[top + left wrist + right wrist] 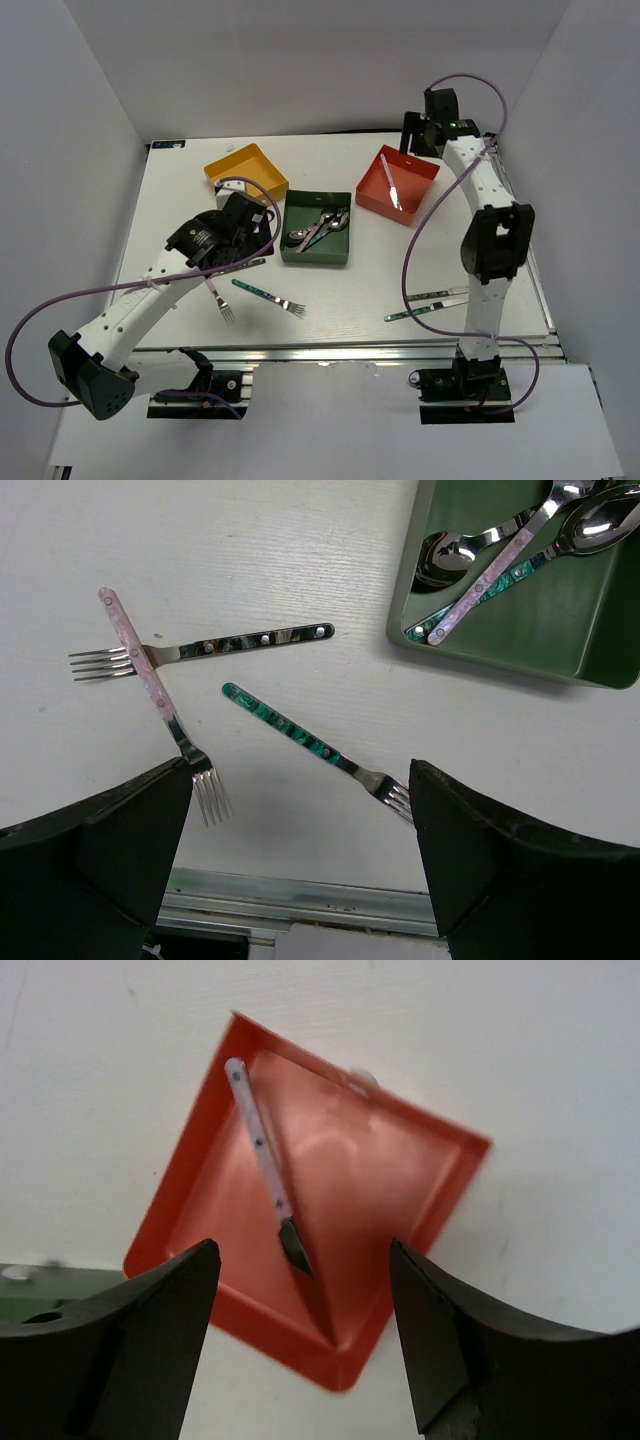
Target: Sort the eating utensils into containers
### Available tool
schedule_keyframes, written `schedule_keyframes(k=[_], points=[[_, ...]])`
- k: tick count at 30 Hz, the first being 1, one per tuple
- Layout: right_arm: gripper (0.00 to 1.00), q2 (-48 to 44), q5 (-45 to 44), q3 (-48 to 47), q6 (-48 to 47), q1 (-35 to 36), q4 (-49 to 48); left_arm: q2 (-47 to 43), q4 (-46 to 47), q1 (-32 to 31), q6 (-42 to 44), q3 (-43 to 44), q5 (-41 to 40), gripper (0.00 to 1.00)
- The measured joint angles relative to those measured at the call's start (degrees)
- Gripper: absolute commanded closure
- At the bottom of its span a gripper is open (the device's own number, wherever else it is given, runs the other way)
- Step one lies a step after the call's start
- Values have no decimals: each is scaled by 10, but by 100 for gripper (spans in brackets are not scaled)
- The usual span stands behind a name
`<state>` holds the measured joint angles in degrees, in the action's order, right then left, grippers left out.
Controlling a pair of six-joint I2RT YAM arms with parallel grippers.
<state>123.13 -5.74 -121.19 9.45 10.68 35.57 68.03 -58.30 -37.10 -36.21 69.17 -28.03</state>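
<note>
1. Jaws of the right gripper (302, 1258) stand apart over the red-orange tray (385, 1165) at the table's (350, 290) far right corner, with nothing between them.
2. Below them, the knife (264, 1155) lies loose on the tray floor, pale handle toward one corner, touching neither finger. That one looks delivered.
3. Best move from here, I'd say: swing away directly, as the fingertips are already well above the tray wall.
4. Over to the left gripper (300, 780): spread wide and empty, hanging above the forks toward the near left edge.
5. The teal-handled fork (300, 738) lies alone, so it is the easy pick; close across its handle. The pink-handled fork (150, 685) rests across the dark-handled fork (230, 642), so lift the pink one first.
6. Mid-table, the dark green tray (480, 648) holds the spoons (500, 565). The yellow tray (250, 160) sits toward the far left, partly behind the arm. Two more knives (435, 296) wait by the near right edge.
7. The surface is white, smooth and likely slippery; plain white walls (300, 70) close it in, and purple cables (466, 77) loop overhead.
</note>
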Motion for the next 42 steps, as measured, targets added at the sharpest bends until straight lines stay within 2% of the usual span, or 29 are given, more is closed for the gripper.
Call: schedule_keyframes(k=[8,12,16,19,20,23,29,33,42], points=[[28,-296,-97,317,150,-1,28,0,2,0,9,0,0,2],[25,-355,-134,384,223,11,51,0,5,0,15,0,3,2],[24,-417,-189,475,311,71,82,-1,9,0,21,-4,3,2],[32,-472,-195,548,399,98,117,-1,12,0,26,-12,8,2],[40,-486,-196,569,432,97,134,-1,12,0,28,-14,11,2],[52,-520,-190,632,516,92,162,-1,12,0,33,-17,20,2],[56,-600,-162,750,670,91,185,-6,12,0,52,-17,35,2],[59,-587,-166,759,718,91,187,-10,11,0,65,-17,41,2],[62,-473,-172,754,770,92,185,-15,9,0,78,-21,51,2]])
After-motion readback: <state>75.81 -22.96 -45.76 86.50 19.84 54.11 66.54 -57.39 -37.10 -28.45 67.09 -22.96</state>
